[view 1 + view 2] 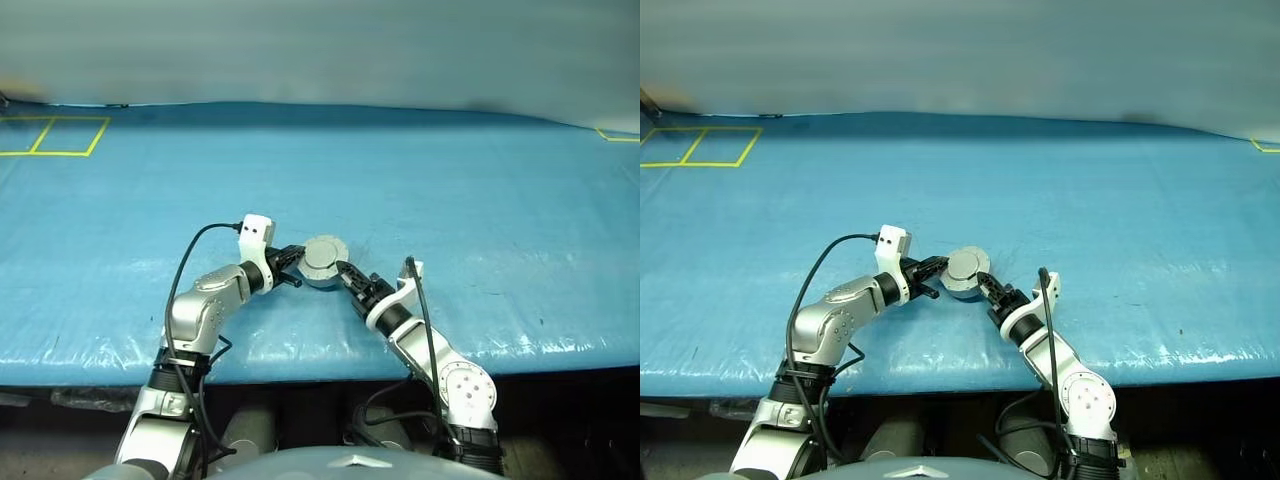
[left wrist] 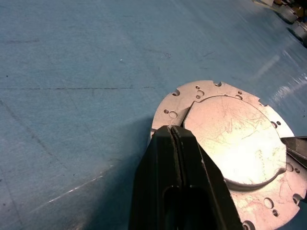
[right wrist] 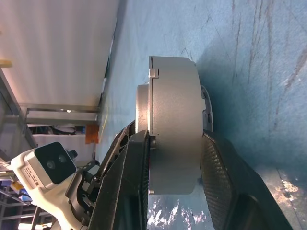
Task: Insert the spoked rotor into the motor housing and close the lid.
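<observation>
Holding: motor housing (image 1: 325,262), lid (image 2: 233,139) on top, plain grey face with raised centre up.
Location: near edge of blue table (image 1: 420,170), between both hands.
Left hand (image 2: 173,135): fingers pressed together, pinching lid's flat rim from the left.
Right hand (image 3: 175,143): fingers clamped across housing's top and bottom faces, from the right.

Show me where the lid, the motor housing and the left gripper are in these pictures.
lid (image 2: 235,139): left wrist view, on its raised round centre.
motor housing (image 3: 175,129): right wrist view, on its plain silver side wall.
left gripper (image 2: 175,139): left wrist view, at the tips of its closed black fingers.
</observation>
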You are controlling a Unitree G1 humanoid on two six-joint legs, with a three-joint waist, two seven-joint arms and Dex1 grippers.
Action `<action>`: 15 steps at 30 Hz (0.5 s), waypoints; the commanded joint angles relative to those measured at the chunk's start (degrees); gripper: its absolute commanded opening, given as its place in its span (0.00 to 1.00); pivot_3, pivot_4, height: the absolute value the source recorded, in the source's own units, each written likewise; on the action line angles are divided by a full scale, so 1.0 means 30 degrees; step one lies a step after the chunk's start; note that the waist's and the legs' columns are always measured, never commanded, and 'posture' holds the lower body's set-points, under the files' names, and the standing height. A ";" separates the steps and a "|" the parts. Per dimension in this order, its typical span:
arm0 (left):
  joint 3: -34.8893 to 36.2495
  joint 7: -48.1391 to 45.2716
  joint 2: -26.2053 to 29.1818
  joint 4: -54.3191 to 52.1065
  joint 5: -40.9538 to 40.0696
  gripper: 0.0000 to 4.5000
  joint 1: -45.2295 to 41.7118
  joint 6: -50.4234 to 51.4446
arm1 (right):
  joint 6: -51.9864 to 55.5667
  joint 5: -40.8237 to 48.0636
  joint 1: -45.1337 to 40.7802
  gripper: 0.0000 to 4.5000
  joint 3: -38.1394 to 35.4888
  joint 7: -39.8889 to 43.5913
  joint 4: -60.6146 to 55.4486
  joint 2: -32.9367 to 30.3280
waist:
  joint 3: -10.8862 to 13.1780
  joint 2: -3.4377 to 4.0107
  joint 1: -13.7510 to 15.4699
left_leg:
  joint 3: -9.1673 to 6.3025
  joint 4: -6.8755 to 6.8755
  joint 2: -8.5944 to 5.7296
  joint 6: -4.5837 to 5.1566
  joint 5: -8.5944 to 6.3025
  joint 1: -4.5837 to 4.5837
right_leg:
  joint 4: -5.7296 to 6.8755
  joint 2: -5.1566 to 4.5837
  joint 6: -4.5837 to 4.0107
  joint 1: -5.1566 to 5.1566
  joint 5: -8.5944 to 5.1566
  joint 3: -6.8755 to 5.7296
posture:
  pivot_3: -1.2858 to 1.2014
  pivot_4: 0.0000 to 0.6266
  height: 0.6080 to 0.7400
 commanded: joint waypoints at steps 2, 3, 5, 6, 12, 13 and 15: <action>0.0599 0.0377 -0.0580 -0.0058 -0.0512 0.00 0.0383 0.0332 | 0.0863 0.0545 0.0288 0.26 0.1050 -0.0047 -0.0539 0.0682 | 0.0001 0.0001 -0.0039 | 0.0002 0.0001 0.0002 0.0000 0.0000 0.0000 | 0.0000 0.0000 0.0000 -0.0002 0.0000 0.0002 | 0.52 0.24 1.00; 0.1172 0.0514 -0.0736 -0.0256 -0.0915 0.00 0.0512 0.0549 | 0.0799 0.0595 0.0303 0.26 0.0992 -0.0078 -0.0561 0.0723 | 0.0001 0.0000 -0.0063 | 0.0009 0.0001 0.0008 -0.0001 0.0000 0.0000 | 0.0002 0.0001 0.0000 -0.0006 0.0001 0.0006 | 0.52 0.24 1.00; 0.2606 0.0986 -0.1194 -0.0741 -0.2042 0.00 0.0900 0.1132 | 0.0493 0.0778 0.0306 0.26 0.0734 -0.0196 -0.0650 0.0928 | 0.0001 0.0001 -0.0089 | 0.0020 0.0002 0.0016 -0.0001 0.0001 0.0000 | 0.0005 0.0001 0.0000 -0.0014 0.0002 0.0013 | 0.52 0.24 1.00; 0.3072 0.1199 -0.1355 -0.0908 -0.2427 0.08 0.1037 0.1363 | 0.0370 0.0865 0.0310 0.26 0.0647 -0.0230 -0.0685 0.0997 | 0.0002 0.0000 -0.0090 | 0.0022 0.0002 0.0019 -0.0001 0.0000 -0.0001 | 0.0005 0.0000 0.0000 -0.0020 0.0002 0.0016 | 0.52 0.24 1.00; 0.5885 0.2192 -0.2227 -0.2906 -0.5912 0.48 0.2892 0.3072 | -0.0769 0.1684 -0.0186 0.26 -0.0065 -0.0320 -0.0926 0.1350 | 0.0009 0.0007 -0.0081 | 0.0014 0.0018 0.0024 -0.0002 0.0001 -0.0107 | 0.0007 0.0003 0.0005 -0.0109 0.0005 0.0003 | 0.52 0.24 1.00; 0.6584 0.2433 -0.2656 -0.3229 -0.7022 0.56 0.3332 0.3387 | -0.0990 0.1866 -0.0397 0.26 -0.0152 -0.0425 -0.0970 0.1384 | 0.0011 0.0005 -0.0076 | 0.0014 0.0028 0.0021 0.0000 -0.0001 -0.0127 | 0.0006 -0.0002 0.0011 -0.0118 0.0009 0.0004 | 0.52 0.24 1.00; 0.7486 0.2838 -0.3305 -0.3744 -0.8787 0.69 0.4042 0.3961 | -0.1358 0.2151 -0.0701 0.26 -0.0205 -0.0482 -0.1074 0.1396 | 0.0016 0.0004 -0.0033 | 0.0018 0.0034 0.0017 0.0009 -0.0006 -0.0136 | -0.0005 -0.0016 0.0019 -0.0122 0.0013 0.0007 | 0.52 0.24 1.00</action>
